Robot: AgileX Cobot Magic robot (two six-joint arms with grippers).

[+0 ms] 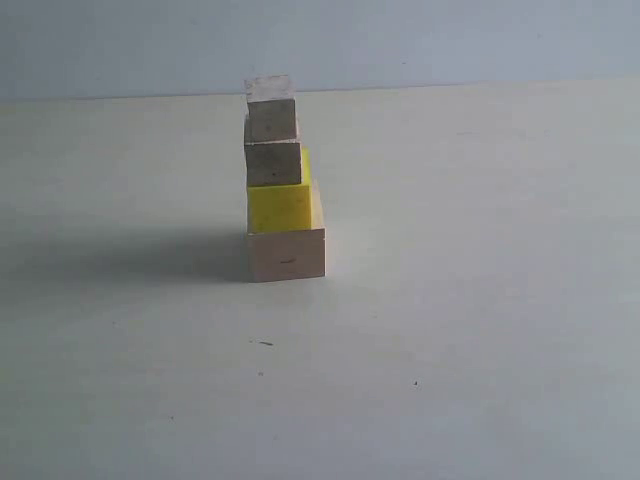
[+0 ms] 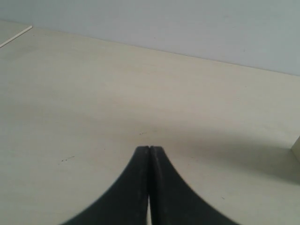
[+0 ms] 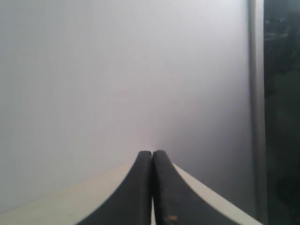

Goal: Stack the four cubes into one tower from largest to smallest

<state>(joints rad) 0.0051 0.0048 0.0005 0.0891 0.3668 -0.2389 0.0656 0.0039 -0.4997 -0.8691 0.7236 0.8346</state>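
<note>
In the exterior view the tower stands on the table: a pale wood cube (image 1: pixel 287 254) at the bottom, a yellow cube (image 1: pixel 281 206) on it, a greyish wood cube (image 1: pixel 273 163) above, and the smallest greyish cube (image 1: pixel 271 108) on top. No gripper shows in that view. My left gripper (image 2: pixel 149 149) is shut with nothing between its black fingers, over bare table. A pale cube edge (image 2: pixel 296 149) shows at that view's border. My right gripper (image 3: pixel 152 153) is shut and empty, facing the wall past a table corner.
The white tabletop (image 1: pixel 480 320) spreads around the tower, which casts a shadow (image 1: pixel 130 255) to the left. A pale wall (image 1: pixel 450 40) runs behind. A dark opening (image 3: pixel 281 112) with a vertical frame edge shows in the right wrist view.
</note>
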